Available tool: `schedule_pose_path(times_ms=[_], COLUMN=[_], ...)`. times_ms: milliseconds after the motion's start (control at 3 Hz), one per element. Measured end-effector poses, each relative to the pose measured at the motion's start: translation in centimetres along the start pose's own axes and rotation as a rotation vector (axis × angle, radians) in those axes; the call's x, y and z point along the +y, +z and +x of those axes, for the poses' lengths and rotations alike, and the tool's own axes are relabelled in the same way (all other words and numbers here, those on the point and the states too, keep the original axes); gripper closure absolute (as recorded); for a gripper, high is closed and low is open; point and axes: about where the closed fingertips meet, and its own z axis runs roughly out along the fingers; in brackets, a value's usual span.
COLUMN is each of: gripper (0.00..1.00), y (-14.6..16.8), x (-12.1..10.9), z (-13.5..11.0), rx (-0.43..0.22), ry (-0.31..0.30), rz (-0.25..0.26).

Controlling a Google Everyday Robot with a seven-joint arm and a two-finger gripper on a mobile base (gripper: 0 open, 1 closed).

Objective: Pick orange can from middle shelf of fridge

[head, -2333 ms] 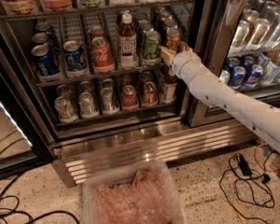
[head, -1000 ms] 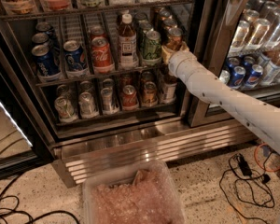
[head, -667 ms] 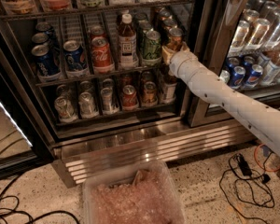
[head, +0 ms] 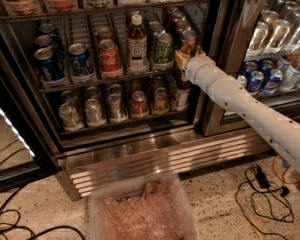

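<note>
The orange can (head: pixel 189 39) stands at the right end of the middle shelf (head: pixel 85 85) in the open fridge (head: pixel 155 156), next to a green can (head: pixel 164 48). My gripper (head: pixel 188 57) is at the orange can's lower part, at the end of the white arm (head: pixel 240 101) that reaches in from the lower right. The wrist hides the can's base. The can stands upright in its lane.
On the same shelf stand a bottle (head: pixel 137 41), a red Coca-Cola can (head: pixel 109 58) and blue cans (head: pixel 81 61). Silver and reddish cans (head: pixel 117 106) fill the rack below. The dark door post (head: pixel 225 49) is behind the arm. A plastic bin (head: pixel 140 209) and cables (head: pixel 265 189) lie on the floor.
Almost nothing differs. The gripper stays at the orange can and the arm has shifted only very slightly.
</note>
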Motion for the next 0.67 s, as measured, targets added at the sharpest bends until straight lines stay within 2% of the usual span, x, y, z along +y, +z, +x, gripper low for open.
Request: schedule_pose_path(times_ms=[667], gripper=[1.00], y=[-1.1], x=[0.4], z=[-3.0], rx=[-0.068], ry=[-0.013], rz=[-0.062])
